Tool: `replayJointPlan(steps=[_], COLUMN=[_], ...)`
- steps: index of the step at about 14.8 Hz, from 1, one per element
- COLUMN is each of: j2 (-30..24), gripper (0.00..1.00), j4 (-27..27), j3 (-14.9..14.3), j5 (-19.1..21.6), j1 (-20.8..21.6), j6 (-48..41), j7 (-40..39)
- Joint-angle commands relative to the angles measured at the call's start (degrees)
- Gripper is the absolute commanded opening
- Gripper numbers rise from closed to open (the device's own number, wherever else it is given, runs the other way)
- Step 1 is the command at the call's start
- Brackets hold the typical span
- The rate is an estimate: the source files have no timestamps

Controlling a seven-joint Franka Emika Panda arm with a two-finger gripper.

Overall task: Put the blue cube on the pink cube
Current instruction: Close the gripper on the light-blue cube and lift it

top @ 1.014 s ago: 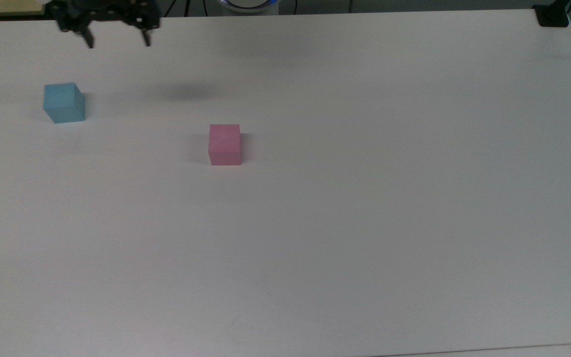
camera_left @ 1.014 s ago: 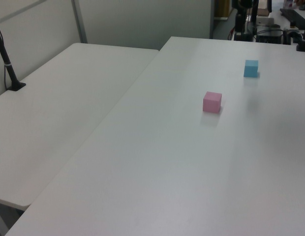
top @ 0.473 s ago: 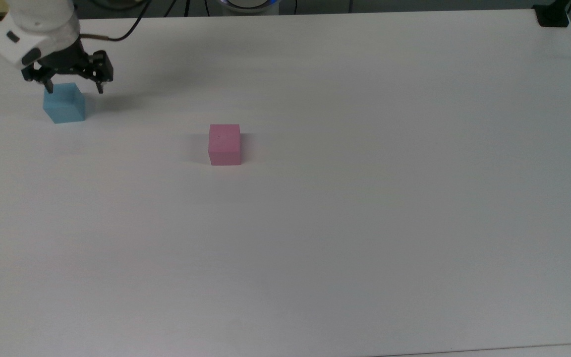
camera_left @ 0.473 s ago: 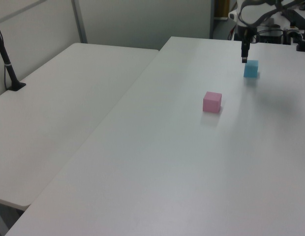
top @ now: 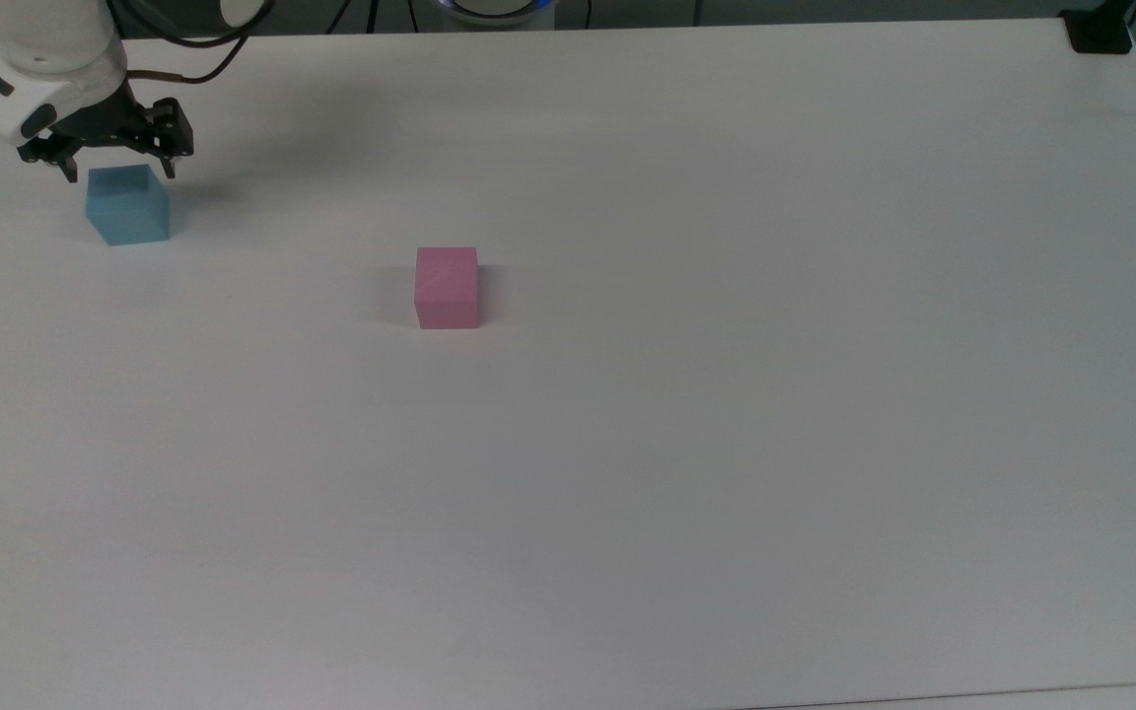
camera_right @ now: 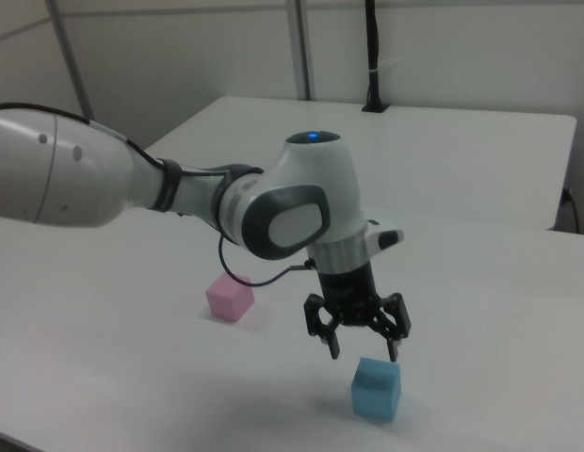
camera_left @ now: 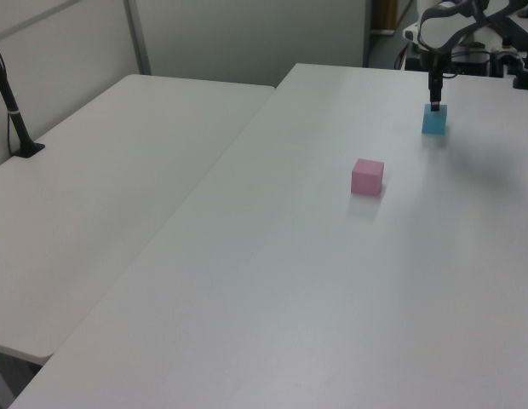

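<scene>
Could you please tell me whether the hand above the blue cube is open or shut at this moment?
Open. In the right view the hand hangs just above the blue cube with its two fingers spread wider than the cube, gripping nothing.

In the top view, the blue cube point(top: 127, 205) sits on the desk point(top: 726, 444) at the upper left of the frame, with the pincer point(top: 117, 169) just above it. The pink cube point(top: 447, 287) lies lower right, well apart.
</scene>
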Motion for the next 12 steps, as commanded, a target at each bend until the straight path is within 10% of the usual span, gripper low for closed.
replayJointPlan(steps=[1,5,12], j2=[3.5,6.4,3.5], gripper=[0.96,0.90,0.49], j4=[-0.2,-0.3,-0.9], j3=[-0.4,-0.4,-0.3], j5=[-0.6,-0.6,0.2], j1=[-1.3,-2.4,1.1], j6=[4.1,7.5,5.0], j7=[-2.0,-2.0,1.4])
